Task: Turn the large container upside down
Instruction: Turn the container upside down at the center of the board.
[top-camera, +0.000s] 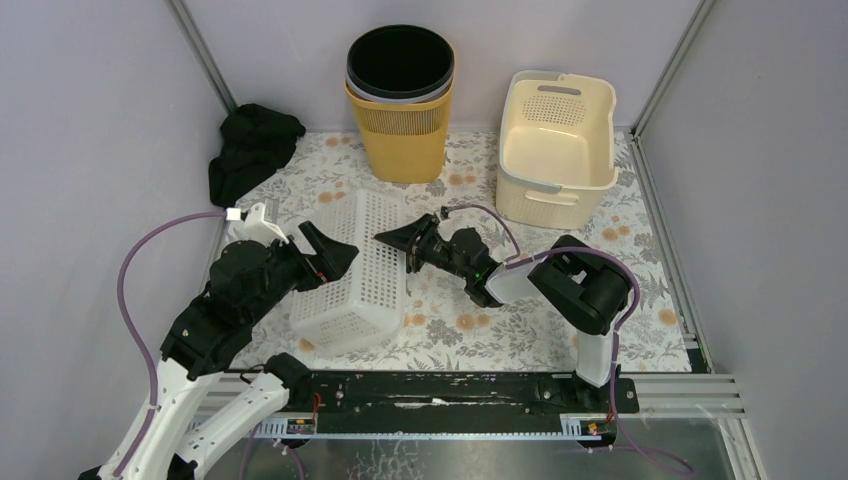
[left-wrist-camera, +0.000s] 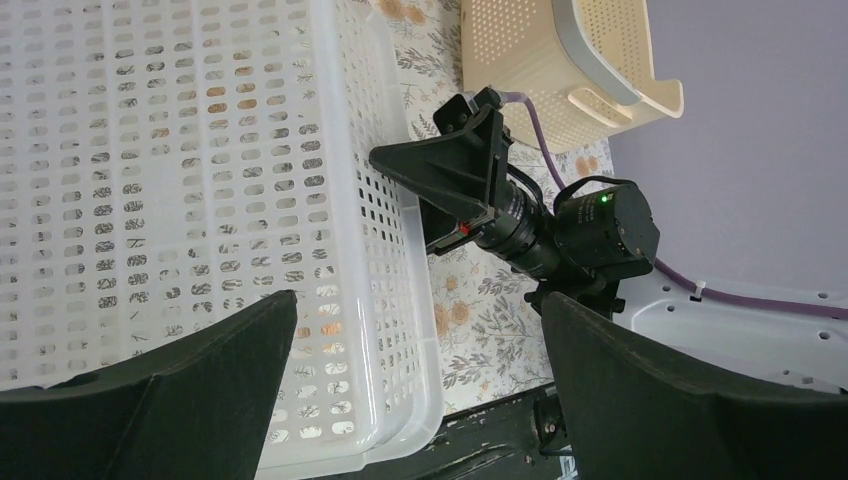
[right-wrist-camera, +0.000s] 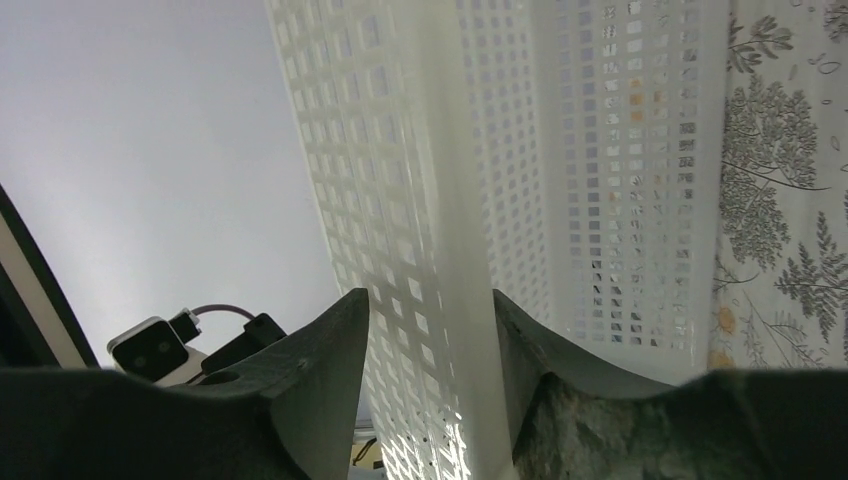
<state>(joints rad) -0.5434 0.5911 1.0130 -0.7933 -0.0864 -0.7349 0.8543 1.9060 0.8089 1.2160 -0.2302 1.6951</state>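
Observation:
The large white perforated basket (top-camera: 358, 268) lies on the left half of the floral mat with a broad perforated face turned up. My left gripper (top-camera: 335, 252) hovers over its left part, jaws wide open and empty; the basket's corner (left-wrist-camera: 380, 330) shows between its fingers. My right gripper (top-camera: 392, 240) points at the basket's right side. Its jaws stand partly open astride a solid white band of the basket (right-wrist-camera: 455, 250). The band touches one finger (right-wrist-camera: 540, 350), and a gap shows beside the other. The right gripper also shows in the left wrist view (left-wrist-camera: 440, 165).
A yellow bin with a black liner (top-camera: 400, 100) stands at the back centre. A cream basket (top-camera: 556, 145) stands at the back right. A black cloth (top-camera: 250, 148) lies at the back left. A metal rail (top-camera: 430, 392) runs along the near edge.

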